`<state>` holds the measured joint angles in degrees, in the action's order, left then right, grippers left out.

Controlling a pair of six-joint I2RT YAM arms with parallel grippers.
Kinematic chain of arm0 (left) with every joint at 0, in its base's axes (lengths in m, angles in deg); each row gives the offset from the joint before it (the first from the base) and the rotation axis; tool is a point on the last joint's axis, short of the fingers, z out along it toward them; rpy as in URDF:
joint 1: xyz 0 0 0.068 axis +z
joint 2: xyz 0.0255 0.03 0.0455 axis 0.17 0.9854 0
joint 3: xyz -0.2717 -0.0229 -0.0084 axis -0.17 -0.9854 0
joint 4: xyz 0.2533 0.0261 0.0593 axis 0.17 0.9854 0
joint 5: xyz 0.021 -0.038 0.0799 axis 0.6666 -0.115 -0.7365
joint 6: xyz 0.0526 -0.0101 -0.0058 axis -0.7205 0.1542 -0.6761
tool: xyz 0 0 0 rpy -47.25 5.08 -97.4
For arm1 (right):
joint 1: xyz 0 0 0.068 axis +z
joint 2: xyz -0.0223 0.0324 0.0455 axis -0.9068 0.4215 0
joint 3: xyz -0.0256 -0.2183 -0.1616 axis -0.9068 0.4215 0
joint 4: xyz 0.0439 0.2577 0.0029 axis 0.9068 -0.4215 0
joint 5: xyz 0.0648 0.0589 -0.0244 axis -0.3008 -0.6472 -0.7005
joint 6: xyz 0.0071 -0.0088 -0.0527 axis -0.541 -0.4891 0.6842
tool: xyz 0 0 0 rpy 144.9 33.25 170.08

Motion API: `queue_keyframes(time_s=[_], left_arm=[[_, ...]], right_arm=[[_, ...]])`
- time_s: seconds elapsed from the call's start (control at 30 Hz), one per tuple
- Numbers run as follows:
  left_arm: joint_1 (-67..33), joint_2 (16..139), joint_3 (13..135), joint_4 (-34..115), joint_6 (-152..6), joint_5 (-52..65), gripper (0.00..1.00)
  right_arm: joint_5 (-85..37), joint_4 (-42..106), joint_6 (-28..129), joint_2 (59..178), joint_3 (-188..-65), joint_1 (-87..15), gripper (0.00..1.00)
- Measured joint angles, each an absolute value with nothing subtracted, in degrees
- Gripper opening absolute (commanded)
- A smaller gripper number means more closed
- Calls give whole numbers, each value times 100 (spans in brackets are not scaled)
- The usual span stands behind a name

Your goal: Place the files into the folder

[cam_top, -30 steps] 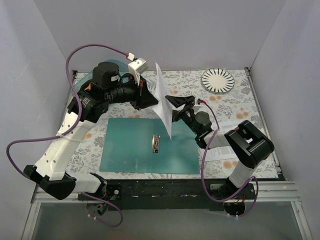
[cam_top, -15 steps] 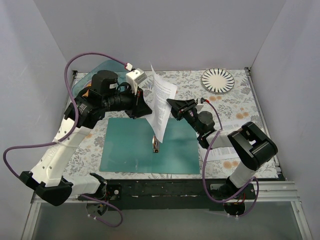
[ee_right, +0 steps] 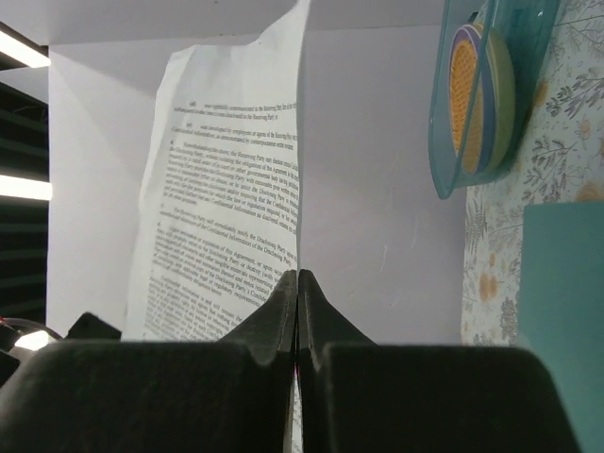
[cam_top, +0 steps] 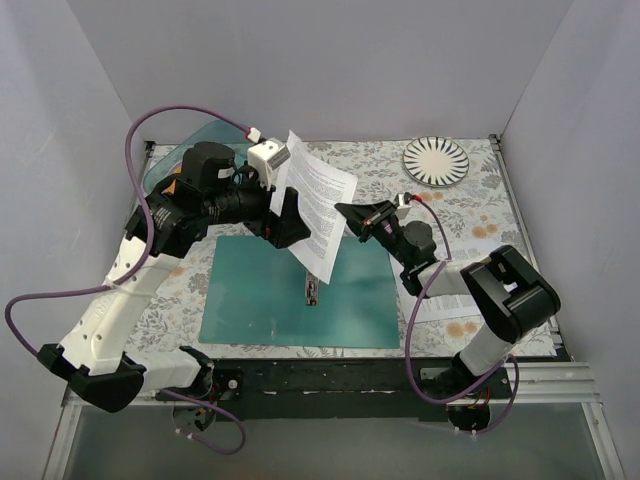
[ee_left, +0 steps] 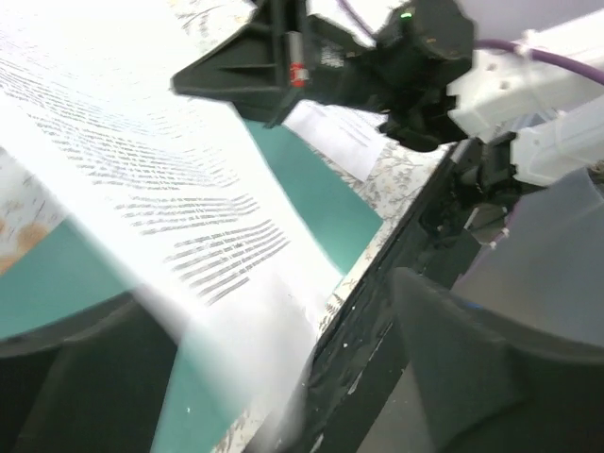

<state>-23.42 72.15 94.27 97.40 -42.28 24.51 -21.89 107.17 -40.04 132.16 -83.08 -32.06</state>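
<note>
One sheet (cam_top: pixel 318 210) of the files is up in the air, tilted, above the far right part of the folder (cam_top: pixel 255 295). Its lower corner hangs over the metal clip (cam_top: pixel 312 291). One folder lies flat on the worktop (cam_top: pixel 480 200), teal face up, its near edge close to the worktop's near edge.

Two arms meet at the sheet. The right end effector (cam_top: pixel 342 209) is closed, gripping the sheet's right edge; the right wrist view shows both fingers pressed together on the paper. The left end effector (cam_top: pixel 293 222) stands at the sheet's left side with its fingers (ee_left: pixel 462 377) spread apart. The paper runs between them, unpinched.

More loose sheets (cam_top: pixel 447 302) lie on the worktop right of the folder, partly under the right arm; their number cannot be told. One striped plate (cam_top: pixel 436 160) sits at the far right corner. One translucent teal bowl (ee_right: pixel 448 142) with coloured dishes (ee_right: pixel 477 94) stacked inside sits at the far left corner.

Three walls (cam_top: pixel 400 70) close in the worktop. The folder's left half is bare, as is the floral surface between plate and right arm.
</note>
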Motion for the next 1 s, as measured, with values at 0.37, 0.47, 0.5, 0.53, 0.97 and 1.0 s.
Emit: queue_keyframes(time_s=[0.37, 0.47, 0.5, 0.53, 0.97, 1.0], left_arm=[[-2305, 6808, 9215, 9906, -4521, 287, 98], [-2196, 6467, 8649, 9738, -4696, -218, 98], [-2128, 6410, 8487, 9683, -4751, -288, 98], [-2039, 6388, 8315, 9604, -4792, -316, 98], [123, 7993, 6693, 8573, -5568, 730, 71], [276, 8135, 6588, 8520, -5677, 796, 69]], right_arm=[[-3505, 10597, -2524, 12160, -8303, -3551, 1], [-3977, 10107, -1727, 11817, -8524, -3549, 1], [-4117, 9867, -1416, 11701, -8592, -3542, 1], [-4209, 9650, -1180, 11609, -8646, -3542, 1], [-4449, 7554, 695, 11063, -8651, -3520, 1], [-4416, 7537, 713, 11034, -8583, -3499, 1]])
